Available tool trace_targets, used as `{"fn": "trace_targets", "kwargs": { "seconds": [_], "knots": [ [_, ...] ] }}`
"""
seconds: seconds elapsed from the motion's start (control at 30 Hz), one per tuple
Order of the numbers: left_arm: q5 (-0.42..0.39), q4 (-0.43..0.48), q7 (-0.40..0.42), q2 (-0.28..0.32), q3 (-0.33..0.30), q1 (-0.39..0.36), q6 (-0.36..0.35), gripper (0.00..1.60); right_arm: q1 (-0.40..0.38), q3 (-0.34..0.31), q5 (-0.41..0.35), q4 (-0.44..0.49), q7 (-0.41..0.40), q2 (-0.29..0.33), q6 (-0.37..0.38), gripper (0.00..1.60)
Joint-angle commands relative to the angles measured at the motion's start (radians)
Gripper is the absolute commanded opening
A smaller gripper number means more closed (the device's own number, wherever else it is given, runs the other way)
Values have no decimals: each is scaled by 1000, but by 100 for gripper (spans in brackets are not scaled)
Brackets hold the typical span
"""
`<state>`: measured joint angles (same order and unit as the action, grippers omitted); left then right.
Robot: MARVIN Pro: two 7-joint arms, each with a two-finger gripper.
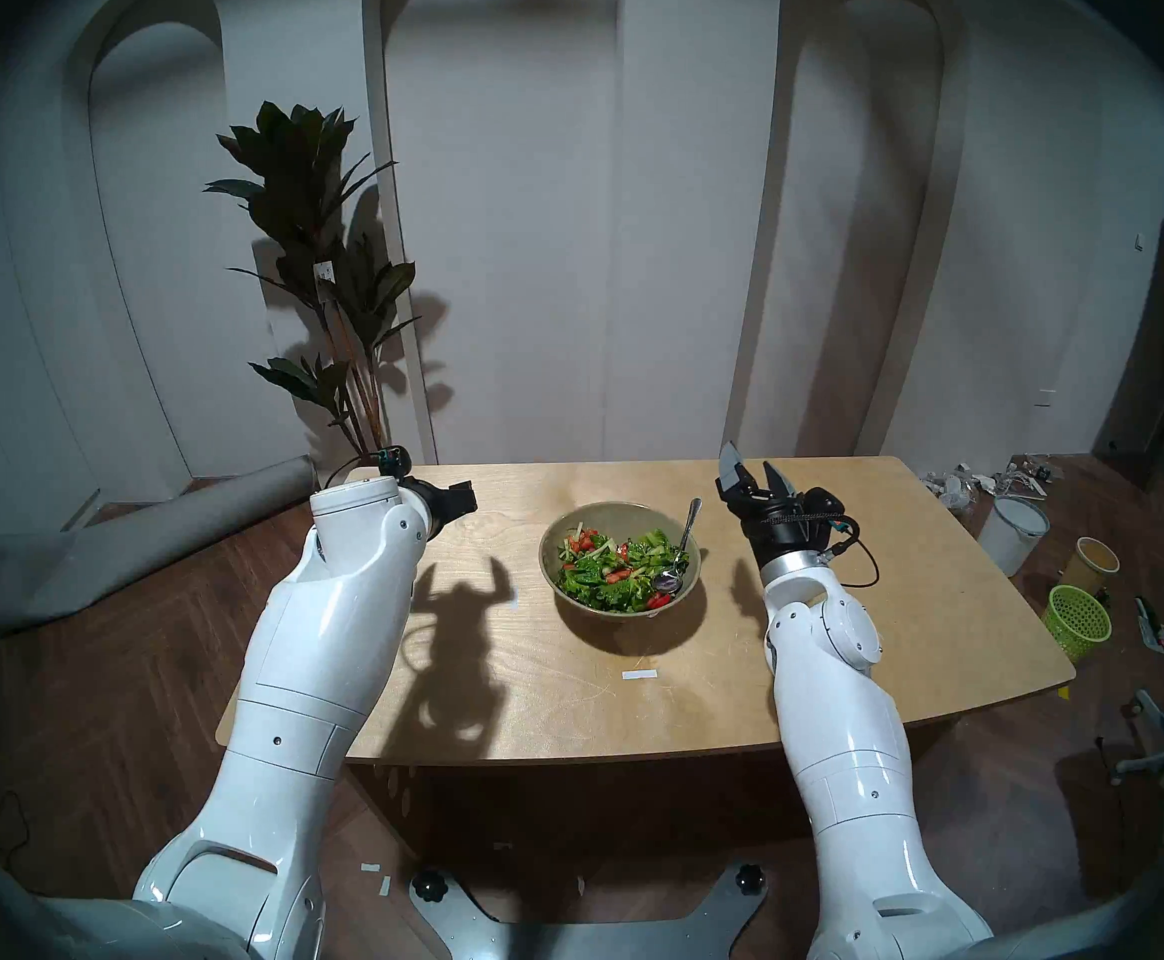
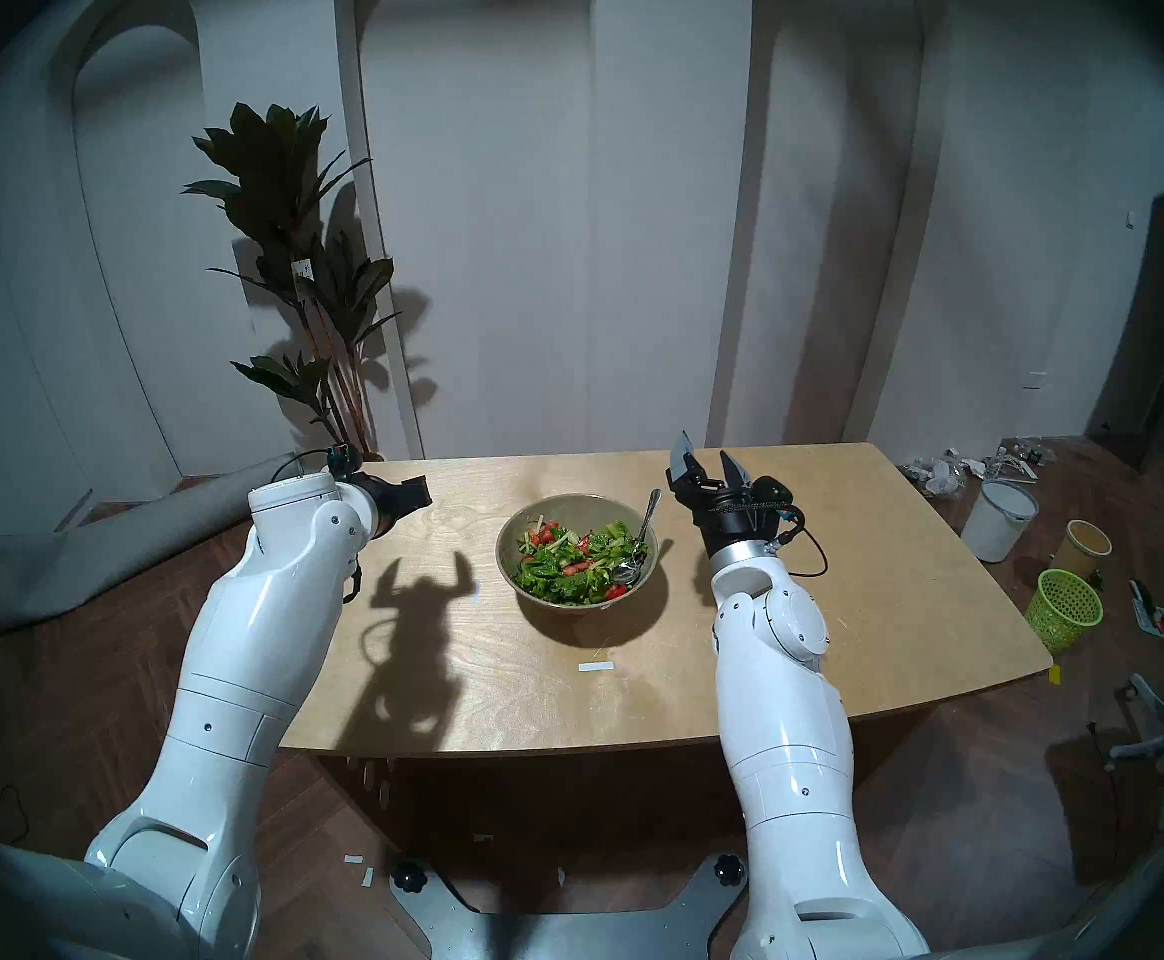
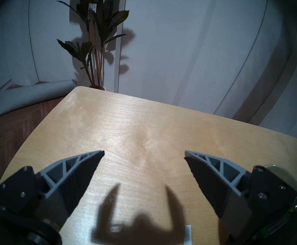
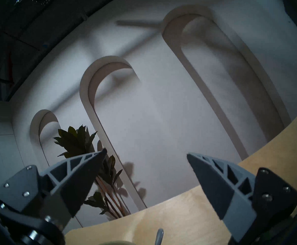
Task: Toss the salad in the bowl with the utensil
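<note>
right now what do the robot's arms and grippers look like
Both arms are glossy white rounded shells with small dark screws. The right gripper has a black body on a silver wrist ring, with a looping black cable. The left gripper is black too. Each has two grey, truss-ribbed pointed fingers faced with black pads.

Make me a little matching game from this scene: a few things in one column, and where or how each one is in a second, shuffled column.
Things:
1. spoon
2. right claw
3. potted plant
4. lime-green mesh basket

Places or states:
A. on the floor, right of the table
B. leaning in the bowl, head in the salad
C. by the wall, beyond the table's far left corner
D. open, holding nothing

Pairs: 1-B, 2-D, 3-C, 4-A
</note>
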<state>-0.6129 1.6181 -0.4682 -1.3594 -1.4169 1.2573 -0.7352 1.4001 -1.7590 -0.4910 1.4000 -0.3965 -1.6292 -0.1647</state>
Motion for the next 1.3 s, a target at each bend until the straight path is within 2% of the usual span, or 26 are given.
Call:
{"fn": "trace_targets", "kwargs": {
  "seconds": [0.0,0.27,0.4,0.53,0.77,0.93,1.1,1.13,1.17,1.27],
  "knots": [
    [115,74,-39,17,63,10,112,160,84,-14,79,107,19,35,-64,160],
    [271,85,-122,18,130,41,242,160,164,-33,148,190,66,26,-74,160],
    [345,75,-142,44,160,45,305,160,188,-34,212,237,109,44,-33,160],
    [379,74,-118,83,161,52,368,160,189,-23,272,258,135,64,2,160],
    [332,62,1,153,89,58,486,160,182,-6,328,272,169,69,64,160],
    [255,32,91,195,46,50,553,160,177,4,349,273,188,69,92,160],
    [174,-22,186,243,35,32,634,160,175,13,367,285,215,63,118,160],
    [158,-34,227,251,30,30,652,160,175,15,371,288,220,62,124,160],
    [137,-41,215,260,40,25,657,160,175,16,373,290,225,60,130,160],
    [99,-68,280,279,40,27,709,160,176,23,384,296,240,57,146,160]
  ]
}}
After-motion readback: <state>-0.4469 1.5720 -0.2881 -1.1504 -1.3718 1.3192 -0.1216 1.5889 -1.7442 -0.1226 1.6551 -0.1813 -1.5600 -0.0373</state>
